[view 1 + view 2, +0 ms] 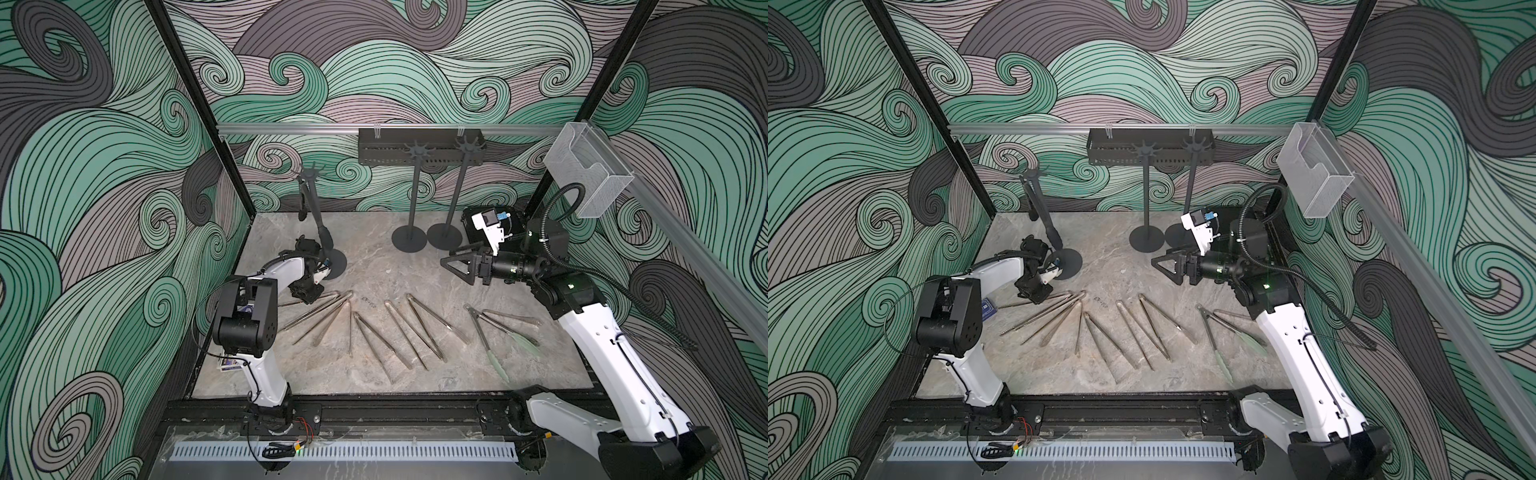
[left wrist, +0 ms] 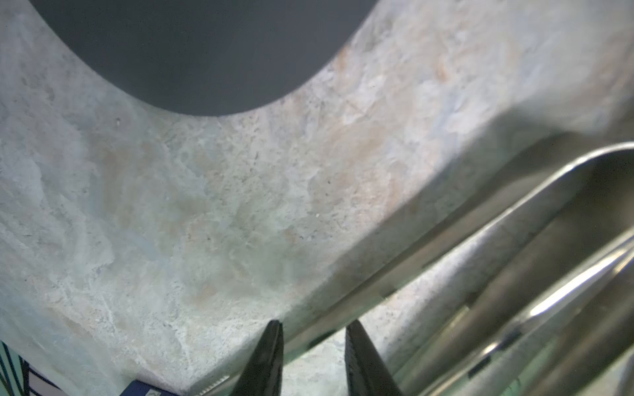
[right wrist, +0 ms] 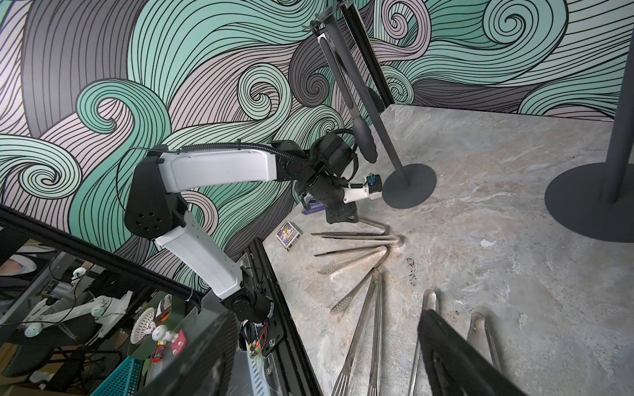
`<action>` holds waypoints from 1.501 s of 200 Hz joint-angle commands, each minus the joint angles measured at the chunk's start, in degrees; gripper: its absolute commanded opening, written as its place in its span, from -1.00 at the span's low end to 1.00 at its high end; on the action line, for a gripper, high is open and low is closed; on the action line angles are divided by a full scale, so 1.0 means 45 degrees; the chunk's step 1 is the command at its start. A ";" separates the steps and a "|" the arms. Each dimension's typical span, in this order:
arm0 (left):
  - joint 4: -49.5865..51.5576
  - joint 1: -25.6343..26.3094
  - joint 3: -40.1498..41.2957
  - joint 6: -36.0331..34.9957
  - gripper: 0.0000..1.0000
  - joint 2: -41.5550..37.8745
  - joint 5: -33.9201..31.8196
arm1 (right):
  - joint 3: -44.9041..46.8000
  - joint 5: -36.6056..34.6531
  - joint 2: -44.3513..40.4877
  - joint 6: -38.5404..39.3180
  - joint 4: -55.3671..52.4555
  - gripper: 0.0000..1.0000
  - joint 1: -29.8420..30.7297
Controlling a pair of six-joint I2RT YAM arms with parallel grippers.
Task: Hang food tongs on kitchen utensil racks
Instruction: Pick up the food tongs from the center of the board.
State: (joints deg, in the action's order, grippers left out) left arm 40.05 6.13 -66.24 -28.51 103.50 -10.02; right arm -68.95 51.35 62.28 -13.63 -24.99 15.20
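We are at the pick-up step. The left gripper [image 2: 314, 324] is low on the bench [image 1: 374, 266]. Its jaws are partly spread astride one arm of the leftmost steel tongs [image 2: 446, 247] and, as far as we see, not pinching it yet. The right gripper [image 1: 451, 259] hovers wide spread and empty. Black-tipped tongs [image 1: 302, 201] hang on the left rack [image 1: 319, 212]. In our judgement, the next move calls for a firm pinch, a lift, and placing the bend on a hook.
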 commanded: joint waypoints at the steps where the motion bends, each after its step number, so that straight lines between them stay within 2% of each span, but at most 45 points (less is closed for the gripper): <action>1: 0.0310 0.0063 -0.0001 -0.0265 -0.34 -0.0364 0.0098 | -0.0030 -0.0052 0.0112 0.0255 -0.0163 0.67 0.0068; 74: 0.0227 0.0463 0.0351 -0.0091 -0.37 0.0633 0.0374 | 0.0009 -0.0190 -0.0126 0.0479 -0.0359 0.68 0.0037; 110: 0.0309 0.0549 0.0355 -0.0109 -0.68 0.0689 0.0505 | -0.0025 -0.0348 -0.0188 0.0624 -0.0490 0.68 0.0049; 172: 0.0239 0.0800 0.0368 -0.0286 -1.00 0.0481 0.0261 | 0.0009 -0.0415 -0.0286 0.0704 -0.0539 0.69 0.0052; 184: 0.0337 0.0844 0.0263 -0.0304 -1.00 0.0366 0.0140 | 0.0009 -0.0430 -0.0295 0.0704 -0.0538 0.69 0.0025; 223: 0.0910 0.1010 -0.0118 -0.0382 -1.00 -0.0591 -0.0387 | 0.0009 -0.0430 -0.0247 0.0704 -0.0540 0.69 0.0011; 300: 0.2628 0.1833 -0.0562 0.0014 -1.00 -0.4091 -0.1353 | -0.0049 -0.0513 -0.0130 0.0655 -0.0540 0.69 -0.0081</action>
State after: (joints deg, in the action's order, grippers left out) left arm 46.72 13.37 -66.11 -29.91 89.89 -13.96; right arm -68.95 49.52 61.84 -11.11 -27.24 15.14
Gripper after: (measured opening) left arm 0.049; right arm 0.845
